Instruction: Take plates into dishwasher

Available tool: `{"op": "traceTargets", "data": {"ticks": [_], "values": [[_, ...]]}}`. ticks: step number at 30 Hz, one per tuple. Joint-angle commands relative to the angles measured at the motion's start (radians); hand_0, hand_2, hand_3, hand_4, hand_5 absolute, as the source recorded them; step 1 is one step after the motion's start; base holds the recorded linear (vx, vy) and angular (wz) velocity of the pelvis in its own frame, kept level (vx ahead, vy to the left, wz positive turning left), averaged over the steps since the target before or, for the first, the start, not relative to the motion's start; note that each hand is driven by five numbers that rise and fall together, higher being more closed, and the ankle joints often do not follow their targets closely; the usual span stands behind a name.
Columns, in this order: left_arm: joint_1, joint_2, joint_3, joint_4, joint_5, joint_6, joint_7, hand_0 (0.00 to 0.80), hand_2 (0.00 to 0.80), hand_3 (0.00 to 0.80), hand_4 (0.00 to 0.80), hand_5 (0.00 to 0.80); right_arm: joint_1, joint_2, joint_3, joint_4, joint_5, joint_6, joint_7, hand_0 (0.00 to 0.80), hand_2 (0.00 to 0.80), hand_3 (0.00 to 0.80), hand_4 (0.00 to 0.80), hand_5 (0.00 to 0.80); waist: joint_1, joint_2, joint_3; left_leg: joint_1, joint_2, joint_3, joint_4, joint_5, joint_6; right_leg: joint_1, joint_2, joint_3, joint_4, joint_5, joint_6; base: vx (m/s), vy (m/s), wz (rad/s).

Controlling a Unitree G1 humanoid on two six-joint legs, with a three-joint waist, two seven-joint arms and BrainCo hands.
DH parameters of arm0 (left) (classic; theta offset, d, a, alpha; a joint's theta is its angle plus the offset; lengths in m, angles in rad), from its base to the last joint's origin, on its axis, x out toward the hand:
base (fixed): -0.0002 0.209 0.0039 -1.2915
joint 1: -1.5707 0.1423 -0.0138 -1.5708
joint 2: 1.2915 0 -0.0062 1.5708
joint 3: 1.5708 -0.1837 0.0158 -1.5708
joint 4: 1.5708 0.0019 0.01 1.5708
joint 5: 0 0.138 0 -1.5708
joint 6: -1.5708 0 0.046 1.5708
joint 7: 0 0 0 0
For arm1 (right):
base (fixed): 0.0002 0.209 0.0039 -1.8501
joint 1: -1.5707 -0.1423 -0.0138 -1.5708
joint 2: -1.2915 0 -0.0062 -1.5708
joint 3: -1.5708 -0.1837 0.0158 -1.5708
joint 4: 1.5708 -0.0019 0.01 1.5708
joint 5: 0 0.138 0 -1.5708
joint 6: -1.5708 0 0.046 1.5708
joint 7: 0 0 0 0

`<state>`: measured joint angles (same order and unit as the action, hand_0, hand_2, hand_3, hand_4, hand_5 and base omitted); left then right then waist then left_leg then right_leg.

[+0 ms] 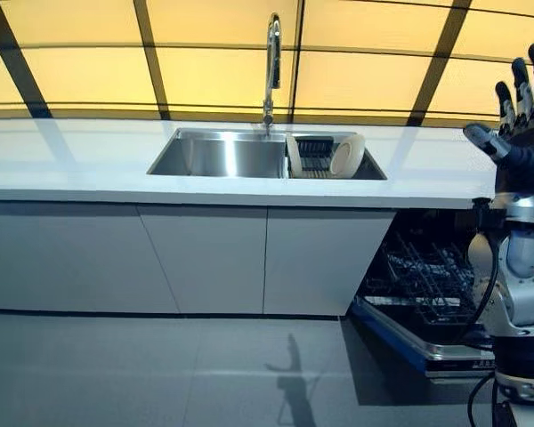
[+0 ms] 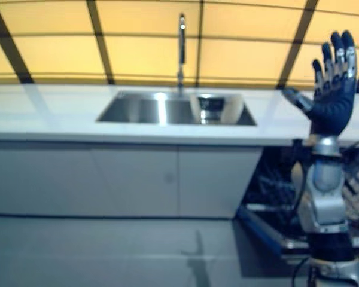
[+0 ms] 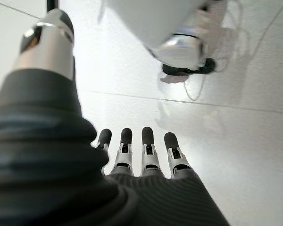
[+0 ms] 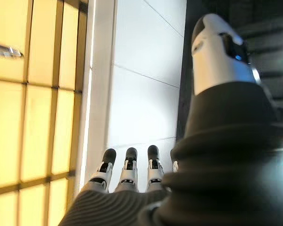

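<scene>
While the right hand (image 2: 334,89) is raised above the counter's (image 1: 89,160) right end with fingers straight and empty, the left hand (image 3: 141,162) shows only in its wrist view, fingers straight over the floor (image 3: 226,122). Below the right hand, the dishwasher (image 1: 418,294) stands open. A plate (image 1: 347,155) leans upright in the sink (image 1: 222,156), right of the tap (image 1: 271,62).

Warm backlight; glare on sink (image 2: 167,107); right eye view blurred.
</scene>
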<state>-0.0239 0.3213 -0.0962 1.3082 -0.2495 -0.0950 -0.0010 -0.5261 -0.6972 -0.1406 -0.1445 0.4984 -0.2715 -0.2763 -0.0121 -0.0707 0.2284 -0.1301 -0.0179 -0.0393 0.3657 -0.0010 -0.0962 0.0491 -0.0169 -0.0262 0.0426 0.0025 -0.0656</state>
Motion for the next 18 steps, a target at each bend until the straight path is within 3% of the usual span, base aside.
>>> {"op": "traceTargets", "data": {"ticks": [1,4,6,10,11,14,15,17,18], "values": [[-0.001,0.021,-0.04,-0.023,-0.014,-0.016,0.017,0.0,0.0,0.0,0.0,0.0,-0.114,-0.071,0.056,0.03,-0.018,-0.002,-0.053,0.0,0.0,0.0,0.0,0.0,0.052,0.013,-0.008,-0.067,-0.035,-0.021,-0.123,0.115,0.061,0.064,0.056,0.069,0.032,-0.048,0.04,0.143,-0.044,-0.25],[0.006,0.023,-0.048,-0.034,-0.024,-0.019,0.026,0.0,0.0,0.0,0.0,0.0,-0.158,-0.097,0.07,0.069,0.006,-0.008,-0.066,0.0,0.0,0.0,0.0,0.0,0.082,0.026,-0.001,-0.108,-0.043,-0.023,-0.216,0.211,0.04,0.096,0.088,0.087,0.02,-0.055,0.033,0.2,-0.048,-0.32],[0.013,0.027,-0.052,-0.039,-0.025,-0.014,0.025,0.0,0.0,0.0,0.0,0.0,-0.183,-0.118,0.079,0.085,0.021,0.006,-0.071,0.0,0.0,0.0,0.0,0.0,0.104,0.04,0.002,-0.142,-0.04,0.002,-0.271,0.284,0.024,0.135,0.114,0.105,0.015,-0.068,0.024,0.304,-0.013,-0.66],[0.04,0.037,-0.056,-0.027,-0.03,-0.012,0.015,0.0,0.0,0.0,0.0,0.0,-0.182,-0.125,0.079,0.092,0.033,0.018,-0.053,0.0,0.0,0.0,0.0,0.0,0.126,0.052,-0.002,-0.177,-0.048,0.024,-0.273,0.323,0.021,0.182,0.137,0.139,0.015,-0.099,0.01,0.316,0.034,-0.1],[0.041,0.038,-0.056,-0.024,-0.032,-0.011,0.014,0.0,0.0,0.0,0.0,0.0,-0.182,-0.123,0.079,0.094,0.032,0.017,-0.051,0.0,0.0,0.0,0.0,0.0,0.128,0.05,-0.003,-0.177,-0.05,0.024,-0.269,0.316,0.025,0.184,0.137,0.141,0.015,-0.101,0.009,0.241,0.051,0.15],[0.037,0.048,-0.047,-0.014,-0.041,-0.005,0.015,0.0,0.0,0.0,0.0,0.0,-0.188,-0.109,0.088,0.111,0.024,0.006,-0.049,0.0,0.0,0.0,0.0,0.0,0.142,0.022,-0.02,-0.165,-0.069,0.039,-0.267,0.199,0.073,0.192,0.115,0.148,0.012,-0.117,0.023,0.19,0.057,-0.11],[0.025,0.055,-0.038,-0.009,-0.038,-0.008,0.011,0.0,0.0,0.0,0.0,0.0,-0.173,-0.103,0.079,0.105,0.016,0.006,-0.049,0.0,0.0,0.0,0.0,0.0,0.147,-0.004,-0.028,-0.183,-0.082,0.071,-0.212,0.119,0.107,0.197,0.087,0.136,0.02,-0.134,0.038,0.214,0.069,-0.46],[0.021,0.057,-0.035,-0.011,-0.041,-0.01,0.013,0.0,0.0,0.0,0.0,0.0,-0.169,-0.103,0.075,0.105,0.018,0.005,-0.051,0.0,0.0,0.0,0.0,0.0,0.152,-0.014,-0.034,-0.194,-0.085,0.084,-0.191,0.099,0.119,0.197,0.078,0.132,0.025,-0.142,0.045,0.191,0.056,-0.43],[0.013,0.06,-0.018,-0.01,-0.027,-0.017,0.008,0.0,0.0,0.0,0.0,0.0,-0.163,-0.101,0.061,0.114,0.023,-0.001,-0.051,0.0,0.0,0.0,0.0,0.0,0.162,-0.037,-0.048,-0.199,-0.09,0.095,-0.167,0.065,0.146,0.195,0.048,0.1,0.052,-0.146,0.073,0.203,0.053,-0.2]]}}
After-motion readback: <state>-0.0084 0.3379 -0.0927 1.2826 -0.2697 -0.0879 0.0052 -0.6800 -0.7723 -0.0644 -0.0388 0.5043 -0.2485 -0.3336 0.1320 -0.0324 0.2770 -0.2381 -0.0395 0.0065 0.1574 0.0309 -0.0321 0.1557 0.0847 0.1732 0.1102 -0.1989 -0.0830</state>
